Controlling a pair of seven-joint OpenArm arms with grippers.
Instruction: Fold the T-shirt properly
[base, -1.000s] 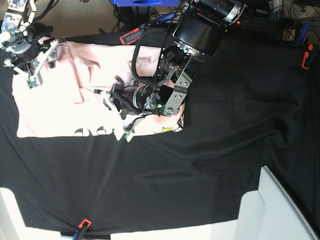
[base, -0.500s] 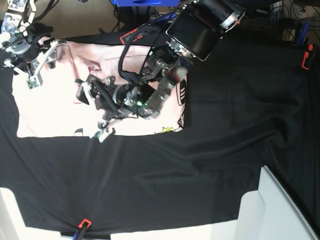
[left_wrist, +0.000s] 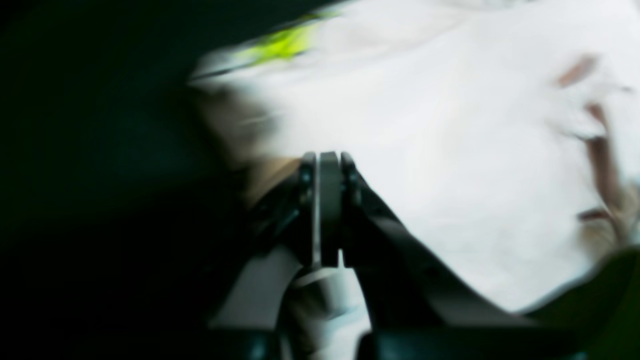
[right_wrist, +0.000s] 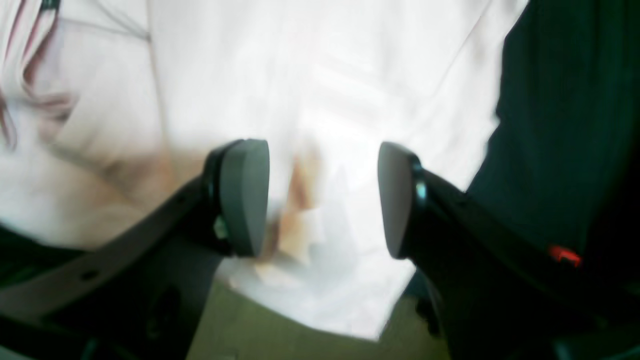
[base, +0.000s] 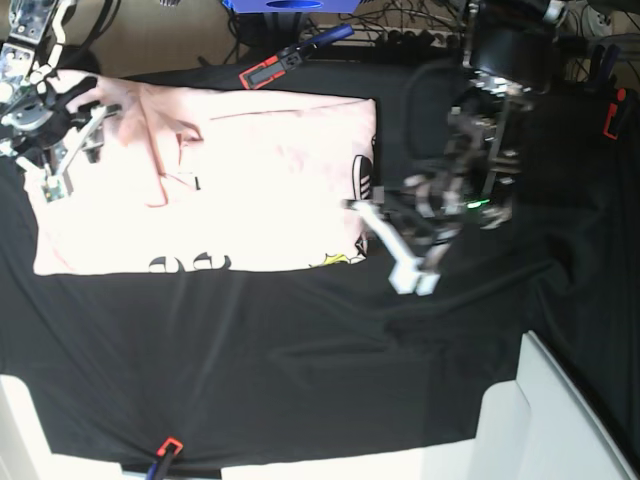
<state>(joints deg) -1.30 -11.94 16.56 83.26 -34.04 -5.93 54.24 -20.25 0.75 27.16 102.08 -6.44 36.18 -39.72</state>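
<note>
Base view: T-shirt (base: 220, 170) on black cloth (base: 300, 360)

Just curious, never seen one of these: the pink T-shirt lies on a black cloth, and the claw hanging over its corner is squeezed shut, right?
Nearly. The T-shirt does lie on the black cloth, but that right claw is open: the right wrist view shows a wide gap between its pads. The left claw is the shut one.

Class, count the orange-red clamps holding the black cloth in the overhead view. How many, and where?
3: one orange-red clamp on the cloth's far edge by the T-shirt, one at the far right edge, one on the near edge. Others may be hidden.
</note>
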